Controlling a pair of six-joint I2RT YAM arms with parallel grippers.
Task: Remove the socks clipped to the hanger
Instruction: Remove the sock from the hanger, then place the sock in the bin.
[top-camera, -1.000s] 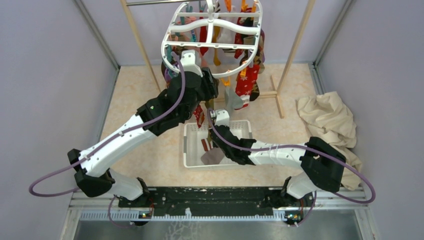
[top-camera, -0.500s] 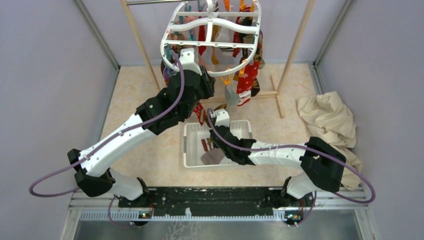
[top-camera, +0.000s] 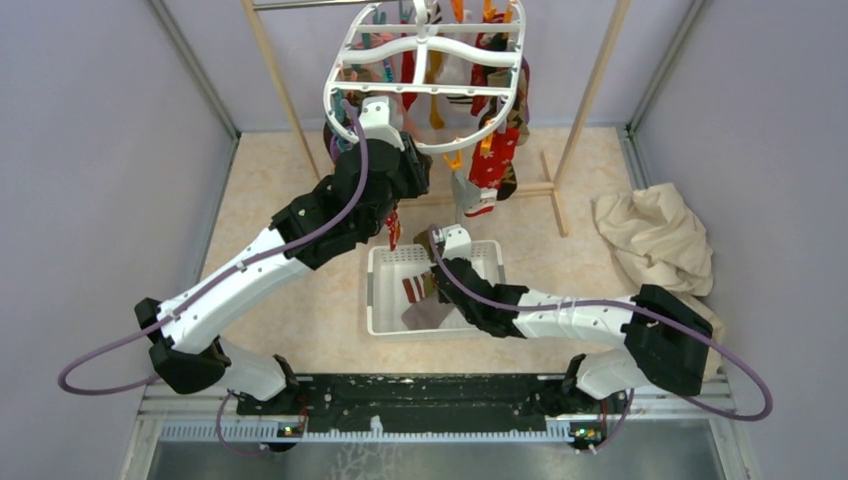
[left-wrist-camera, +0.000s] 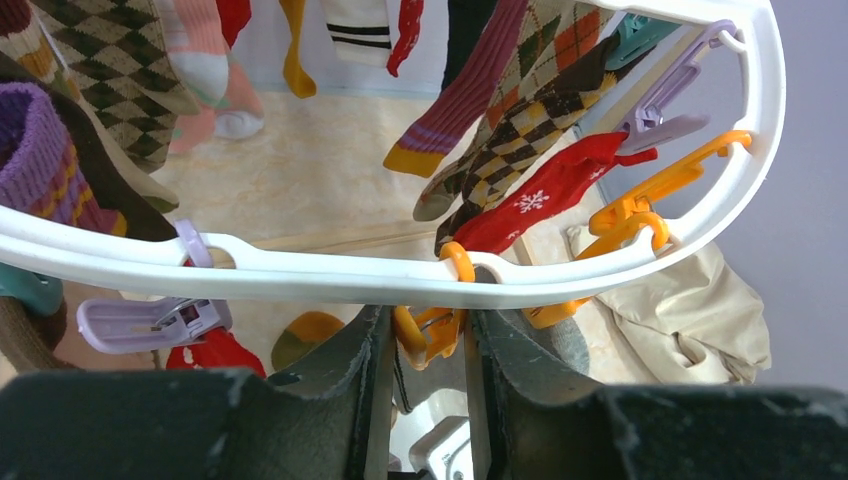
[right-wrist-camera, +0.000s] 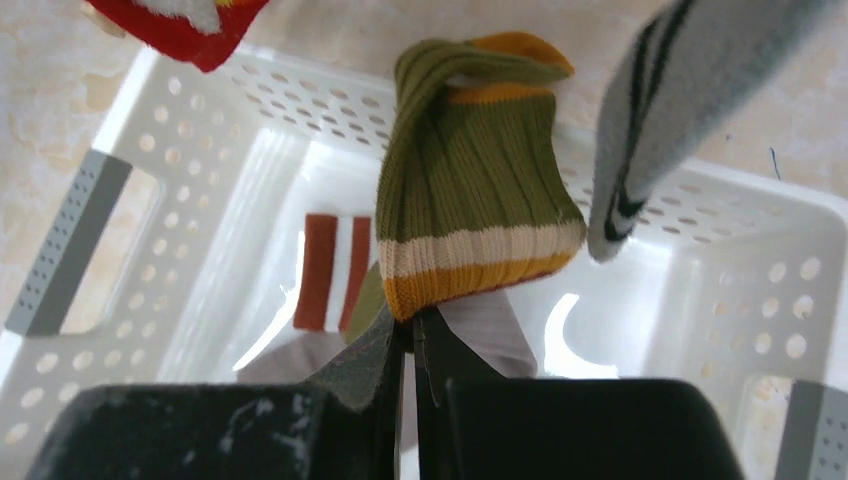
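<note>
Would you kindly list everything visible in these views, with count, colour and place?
hanger: one, white, high at the back.
wooden rack: one, pale wood, poles either side of the hanger.
socks: many, mixed colours, clipped under the hanger.
clips: several, orange, purple, teal, on the hanger's rim.
basket: one, white, middle of the scene.
striped sock: one, rust and white, inside the basket.
cloth: one, cream, crumpled at the right.
green sock: one, olive with cream and orange bands, over the basket.
left gripper: one, black, closed on an orange clip.
right gripper: one, black, shut on the green sock.
</note>
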